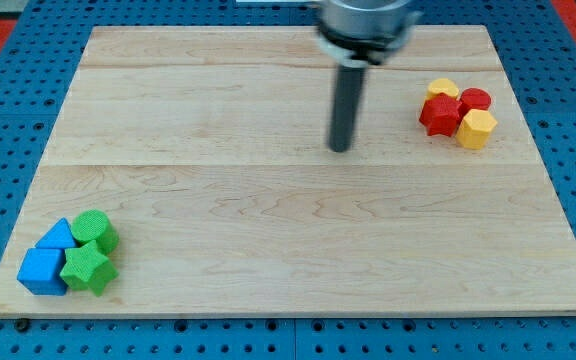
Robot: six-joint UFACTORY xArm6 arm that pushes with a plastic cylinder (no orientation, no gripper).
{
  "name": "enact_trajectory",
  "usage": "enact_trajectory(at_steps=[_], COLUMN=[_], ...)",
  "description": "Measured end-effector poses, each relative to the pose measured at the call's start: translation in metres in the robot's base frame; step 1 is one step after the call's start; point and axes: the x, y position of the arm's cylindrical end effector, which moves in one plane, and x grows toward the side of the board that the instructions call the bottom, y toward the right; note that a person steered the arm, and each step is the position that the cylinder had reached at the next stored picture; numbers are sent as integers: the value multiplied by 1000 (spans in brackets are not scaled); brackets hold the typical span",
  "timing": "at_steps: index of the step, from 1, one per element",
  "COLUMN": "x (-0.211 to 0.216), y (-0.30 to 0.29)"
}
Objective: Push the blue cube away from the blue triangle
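Blocks sit in two tight clusters at opposite corners of the wooden surface (pixel 288 250). Near the bottom-left corner, the blue cube (pixel 42 271) lies closest to the corner, with the blue triangle (pixel 58 236) touching it just above. A green cylinder (pixel 95 230) sits beside the triangle on the view's right, and a green star (pixel 89 269) presses against the cube's right side, so both green blocks hem the blue pair in from the right. The cube shows no clear long axis; one of its flat sides faces the surface's bottom edge. Near the top-right corner, a red star (pixel 440 115), a red block (pixel 475 99) and two yellow blocks (pixel 442 88) (pixel 477 128) huddle together. My tip (pixel 340 150) moves just over bare wood above the centre, well apart from both clusters. No jaws exist on this rod, so their state cannot be told.
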Motion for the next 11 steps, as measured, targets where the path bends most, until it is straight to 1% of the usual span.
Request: enact_trajectory(at_steps=[1, 2, 3, 4, 5, 6, 7, 8, 10, 11], x=[-11, -11, 0, 30, 50, 132, 191, 209, 208, 197], y=[-101, -196, -272, -324, -326, -306, -284, -274, -237, -215])
